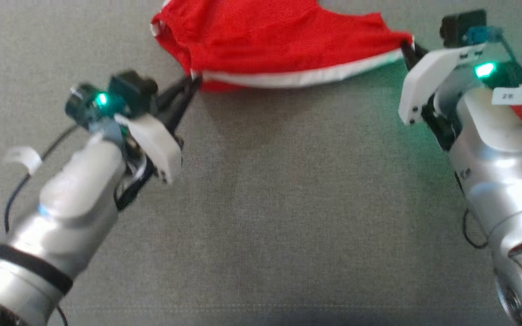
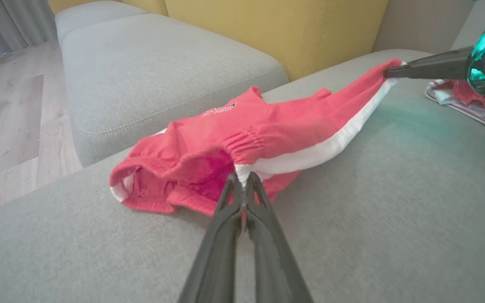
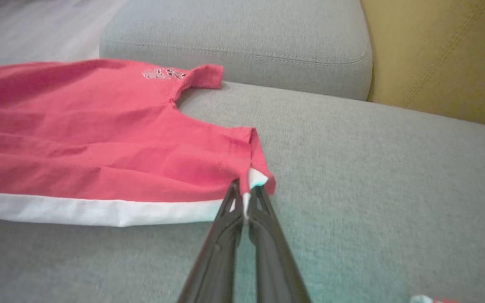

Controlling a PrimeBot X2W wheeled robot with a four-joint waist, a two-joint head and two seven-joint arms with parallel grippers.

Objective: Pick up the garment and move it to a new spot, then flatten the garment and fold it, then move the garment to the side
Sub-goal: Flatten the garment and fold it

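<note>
Pinching the white hem of the red garment (image 1: 279, 40), my left gripper (image 2: 242, 179) and right gripper (image 3: 244, 189) are each clamping one end tight. I am holding it spread across the grey couch seat (image 1: 261, 203). My left wrist camera is also showing another red cloth (image 2: 470, 99) and the wood floor (image 2: 6, 126). The right one is showing a small print on the garment.

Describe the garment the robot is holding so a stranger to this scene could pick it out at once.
Find the wide grey sofa seat in front of the yellow backrest. On it a red garment is stretched between the left gripper and the right gripper, both shut on its corners. Unlike the crumpled striped cloth nearby, it has one broad white band along its edge.
</note>
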